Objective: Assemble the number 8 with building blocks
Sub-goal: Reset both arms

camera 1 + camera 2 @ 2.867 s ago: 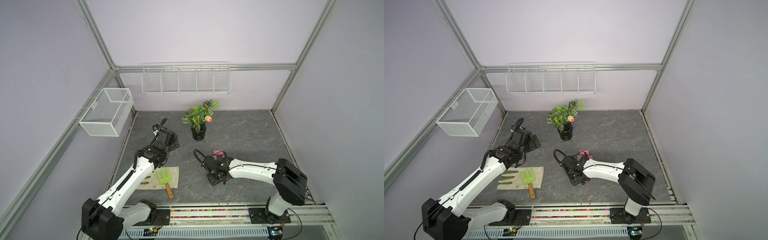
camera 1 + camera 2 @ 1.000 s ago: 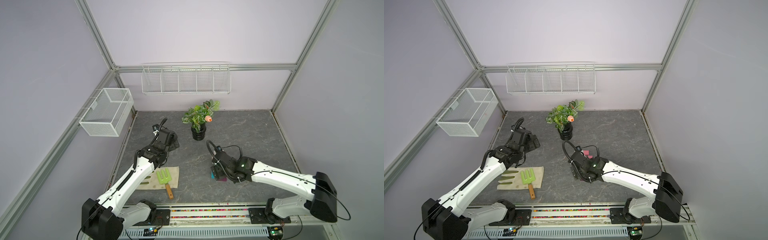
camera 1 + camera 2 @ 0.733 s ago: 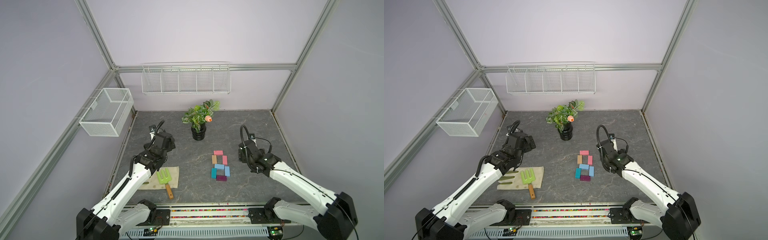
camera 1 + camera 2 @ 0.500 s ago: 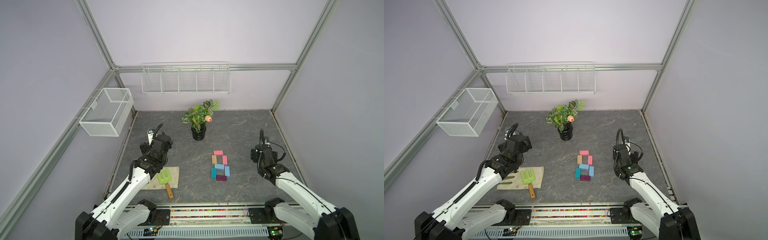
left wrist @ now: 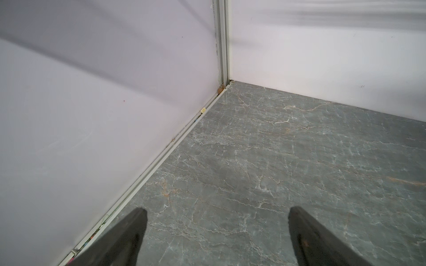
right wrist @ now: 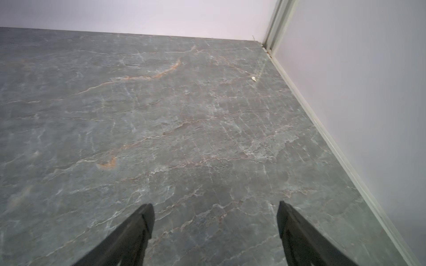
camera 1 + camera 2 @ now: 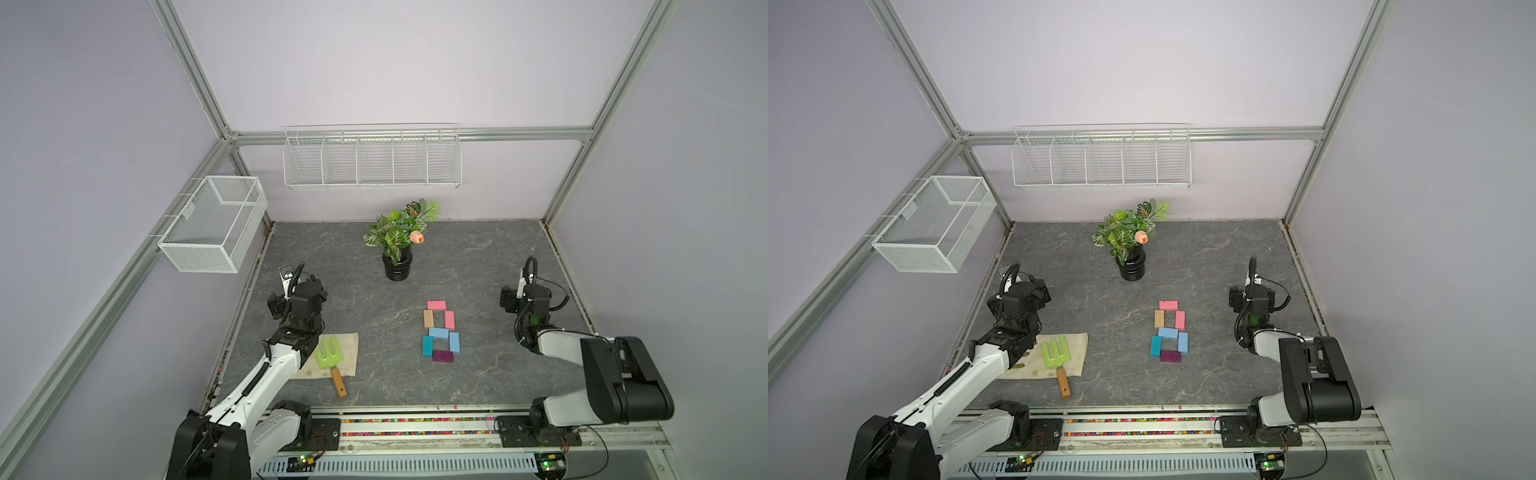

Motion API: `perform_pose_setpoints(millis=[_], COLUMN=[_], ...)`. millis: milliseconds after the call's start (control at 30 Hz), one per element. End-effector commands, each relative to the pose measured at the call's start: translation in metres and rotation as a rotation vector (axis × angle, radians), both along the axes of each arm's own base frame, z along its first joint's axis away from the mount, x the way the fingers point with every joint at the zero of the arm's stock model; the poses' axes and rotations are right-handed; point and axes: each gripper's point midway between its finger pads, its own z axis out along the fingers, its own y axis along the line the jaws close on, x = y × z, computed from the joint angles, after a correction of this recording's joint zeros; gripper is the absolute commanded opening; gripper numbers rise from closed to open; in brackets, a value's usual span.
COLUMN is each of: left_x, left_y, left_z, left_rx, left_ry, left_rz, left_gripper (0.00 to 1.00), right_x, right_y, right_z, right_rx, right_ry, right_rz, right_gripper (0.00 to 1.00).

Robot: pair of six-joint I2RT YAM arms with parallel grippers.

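Note:
Several building blocks lie flat mid-table as the number 8, two rectangular loops one behind the other. A pink block caps the far end, with tan and pink sides. A light blue bar crosses the middle. Teal and light blue blocks flank the near loop, and a dark purple one closes it. My left gripper is open over bare tabletop near the left wall. My right gripper is open and empty by the right wall.
A potted plant stands behind the figure. A green garden fork lies on a cloth beside my left arm. A wire basket hangs on the left wall and a wire shelf on the back wall.
My right arm has swung away from the blocks to the right wall and folded back, uncovering the whole figure. My left arm has moved a little toward the left wall.

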Motion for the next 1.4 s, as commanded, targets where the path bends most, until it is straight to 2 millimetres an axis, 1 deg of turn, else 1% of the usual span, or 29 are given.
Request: perform_pose_setpoints(millis=[0,33,67,167,200,233,333,367,533,567,600,667,733,833,967,1367], left_x=[0.018,0.021,0.024,0.03,0.031,0.033,0.043,0.045,0.049,0.049,0.051,0.056,0.056,0.056,0.057,0.058], left_y=[-0.006,-0.004,-0.003,0.005,0.009,0.011,0.016,0.017,0.014,0.012,0.016,0.016,0.019,0.02,0.019,0.017], left_z=[0.003,-0.005,-0.012,-0.035,-0.039,-0.037,-0.037,-0.04,-0.054,-0.061,-0.063,-0.064,-0.064,-0.066,-0.065,-0.066], left_rx=[0.007,0.019,0.029,0.01,-0.001,-0.008,0.008,0.023,-0.002,-0.01,-0.009,-0.008,-0.033,-0.04,-0.04,-0.036], left_ry=[-0.062,-0.045,-0.037,-0.027,-0.043,-0.067,-0.065,-0.044,-0.093,-0.076,-0.102,-0.109,-0.08,-0.068,-0.068,-0.059], left_rz=[-0.04,-0.034,-0.03,-0.022,-0.017,-0.013,-0.028,-0.04,-0.081,-0.091,-0.077,-0.089,-0.079,-0.083,-0.084,-0.096], left_gripper=[1.0,1.0,1.0,1.0,0.99,0.99,0.99,0.99,0.99,0.99,0.99,0.99,0.99,0.99,0.99,0.99], right_x=[0.005,0.005,0.005,0.007,0.007,0.008,0.009,0.01,0.013,0.013,0.012,0.006,0.009,0.011,0.016,0.017], right_y=[0.025,0.03,0.03,0.026,0.025,0.022,0.021,0.02,0.016,0.019,0.024,0.039,0.04,0.038,0.019,0.018], right_z=[0.018,0.018,0.017,0.016,0.016,0.017,0.016,0.015,0.013,0.013,0.014,0.016,0.015,0.014,0.013,0.012], right_rx=[0.005,0.0,0.001,0.001,0.001,0.0,0.003,0.003,0.015,0.02,0.032,0.077,0.09,0.104,0.103,0.101], right_ry=[-0.133,-0.149,-0.141,-0.126,-0.122,-0.13,-0.123,-0.112,-0.094,-0.095,-0.099,-0.123,-0.109,-0.098,-0.08,-0.074], right_rz=[0.163,0.197,0.201,0.172,0.163,0.147,0.139,0.134,0.116,0.134,0.179,0.309,0.328,0.327,0.199,0.189], right_gripper=[0.89,0.89,0.89,0.89,0.89,0.89,0.89,0.89,0.89,0.89,0.89,0.89,0.89,0.89,0.89,0.89])
